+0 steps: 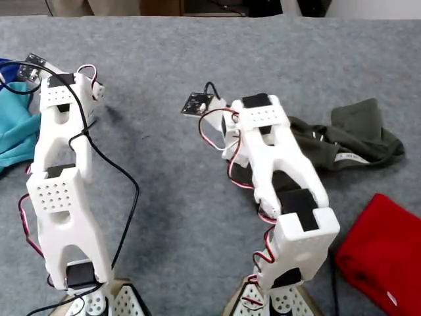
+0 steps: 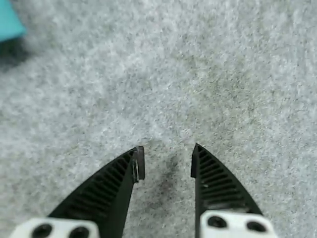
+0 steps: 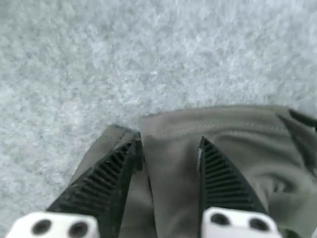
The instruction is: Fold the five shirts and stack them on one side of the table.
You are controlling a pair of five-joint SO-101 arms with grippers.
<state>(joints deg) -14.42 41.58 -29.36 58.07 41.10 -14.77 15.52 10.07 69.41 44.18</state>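
1. The table (image 1: 197,52) was covered in grey carpet-like cloth, and both arms stood at its near edge.
2. The left arm (image 1: 62,197) stretched along the left side of the table, with its wrist just beside the teal shirt (image 1: 16,128).
3. The left gripper (image 2: 167,161) hung over bare grey cloth. Its black ribbed fingers (image 2: 119,183) were held moderately apart with nothing between them. A corner of the teal shirt showed off to one side, clear of the fingers.
4. The teal shirt lay rumpled at the left edge, partly cut off by the frame. A sliver of darker blue cloth (image 1: 5,66) sat just behind it at the same edge.
5. The right arm (image 1: 283,171) reached from the near edge toward the middle of the table, and its wrist was over the left end of the olive shirt (image 1: 355,135).
6. The right gripper (image 3: 169,148) was low over the hemmed border of the olive shirt. Its fingers (image 3: 218,183) were spread about as far as the other gripper's, with the cloth lying beneath and between them, unpinched.
7. The olive shirt lay crumpled and unfolded in the right half of the table, about midway between the near and far edges. A white label (image 1: 348,157) showed on it.
8. The red shirt (image 1: 385,253) lay by the near right corner, well apart from the olive one and running past the right edge of the high view.
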